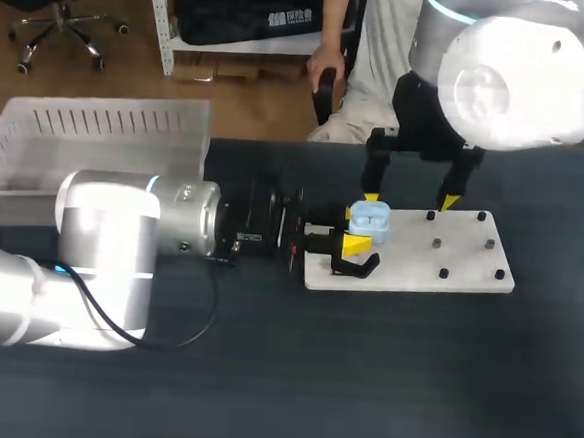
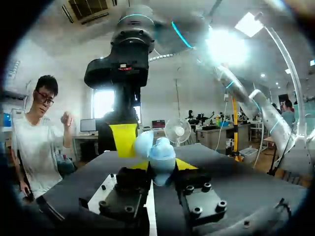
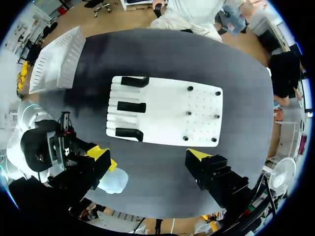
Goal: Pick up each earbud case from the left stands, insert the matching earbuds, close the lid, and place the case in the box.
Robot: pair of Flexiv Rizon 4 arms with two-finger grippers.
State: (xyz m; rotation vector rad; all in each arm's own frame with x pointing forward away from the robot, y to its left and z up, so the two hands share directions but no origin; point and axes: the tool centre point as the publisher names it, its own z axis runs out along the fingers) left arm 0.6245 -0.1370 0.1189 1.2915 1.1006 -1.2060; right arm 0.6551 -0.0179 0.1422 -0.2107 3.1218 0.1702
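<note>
Left gripper [image 1: 356, 231] clamps the light blue plastic earbud case [image 1: 372, 221] over the white pegged board's [image 1: 414, 260] left end; right gripper [image 1: 410, 199] hangs spread open, one finger just beside the case.

Box [image 1: 98, 130] rear left; board [image 1: 470, 257] right of it; case [image 1: 369, 220] by board's left end.

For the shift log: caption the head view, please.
Left gripper holds a light-blue earbud case over the white board; right gripper hangs open beside it.
</note>
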